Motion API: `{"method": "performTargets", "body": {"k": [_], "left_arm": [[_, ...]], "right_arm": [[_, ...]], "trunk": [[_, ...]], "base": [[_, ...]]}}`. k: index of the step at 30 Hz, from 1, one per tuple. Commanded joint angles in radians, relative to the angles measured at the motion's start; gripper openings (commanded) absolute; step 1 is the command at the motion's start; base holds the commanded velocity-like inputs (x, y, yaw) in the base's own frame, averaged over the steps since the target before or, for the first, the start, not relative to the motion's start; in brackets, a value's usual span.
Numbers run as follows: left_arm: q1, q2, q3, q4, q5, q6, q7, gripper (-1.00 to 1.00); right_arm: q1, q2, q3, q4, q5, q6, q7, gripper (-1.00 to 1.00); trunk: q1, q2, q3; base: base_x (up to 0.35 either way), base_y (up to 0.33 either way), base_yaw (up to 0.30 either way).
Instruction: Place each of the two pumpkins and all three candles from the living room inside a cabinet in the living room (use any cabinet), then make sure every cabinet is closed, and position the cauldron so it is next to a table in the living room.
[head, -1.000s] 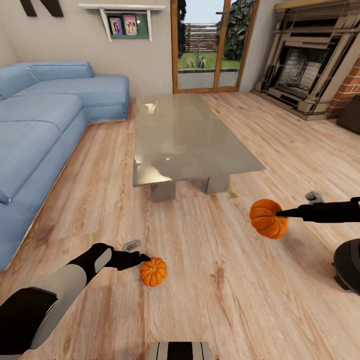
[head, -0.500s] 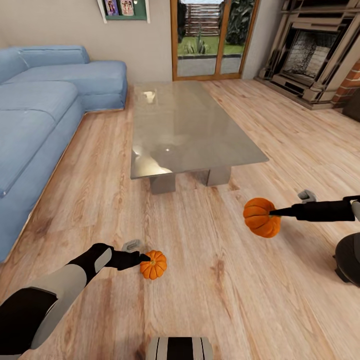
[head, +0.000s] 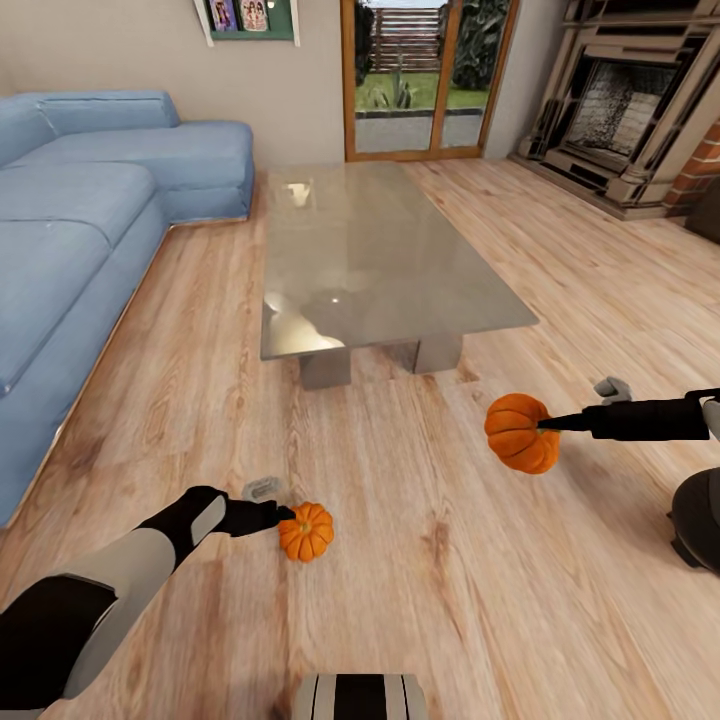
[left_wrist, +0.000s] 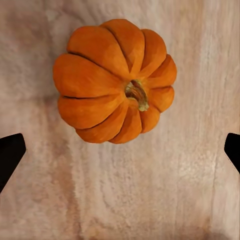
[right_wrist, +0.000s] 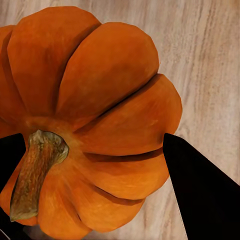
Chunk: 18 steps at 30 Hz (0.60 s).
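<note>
Head view: compared with half a second ago almost nothing has changed. The right gripper (head: 548, 423) holds one pumpkin (head: 520, 432) above the wooden floor (head: 420, 560), slightly higher than before. The left gripper (head: 288, 514) stays at the second pumpkin (head: 307, 531), which lies on the floor in front of the table (head: 380, 265).

Left wrist view: the fingers (left_wrist: 10, 154) are apart, the pumpkin (left_wrist: 114, 81) lying beyond them.

Right wrist view: the fingers (right_wrist: 200, 190) are clamped on the pumpkin (right_wrist: 95, 115).

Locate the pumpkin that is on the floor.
In the head view, the floor pumpkin sits lower left, before the left gripper, nearer than the glass coffee table.
</note>
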Motion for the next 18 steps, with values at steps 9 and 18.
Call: {"method": "performTargets", "body": {"k": [9, 18], "left_arm": [[0.0, -0.005, -0.005, -0.002, 0.005, 0.006, -0.003, 1.0], [0.0, -0.024, -0.005, -0.003, 0.006, 0.009, -0.009, 1.0]], "right_arm": [[-0.001, -0.001, 0.0, 0.0, 0.002, 0.003, 0.001, -1.0], [-0.001, -0.001, 0.0, 0.0, 0.002, 0.003, 0.001, -1.0]], "trunk": [[0.0, 0.0, -0.001], [0.001, -0.001, -0.008]], "base": [[0.133, 0.0, 0.0], [0.002, 0.0, 0.0]]}}
